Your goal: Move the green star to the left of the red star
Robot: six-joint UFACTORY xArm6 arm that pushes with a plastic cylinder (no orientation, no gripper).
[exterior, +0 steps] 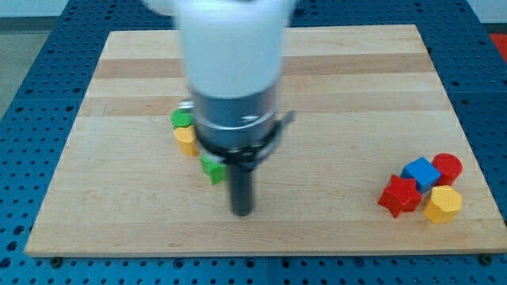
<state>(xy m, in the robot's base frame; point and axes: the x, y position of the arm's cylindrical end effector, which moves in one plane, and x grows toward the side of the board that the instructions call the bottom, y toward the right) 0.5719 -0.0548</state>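
Note:
The green star (pixel 211 169) lies left of the board's middle, partly hidden by the arm. The red star (pixel 398 195) lies at the view's lower right in a cluster of blocks. My tip (pixel 241 211) rests on the board just right of and below the green star, close to it; whether they touch I cannot tell. The arm's white and grey body (pixel 234 79) hides the board above the tip.
A green round block (pixel 182 119) and a yellow block (pixel 186 139) sit above-left of the green star. By the red star are a blue cube (pixel 421 172), a red cylinder (pixel 447 167) and a yellow hexagonal block (pixel 442 204). The wooden board (pixel 333 87) lies on a blue perforated table.

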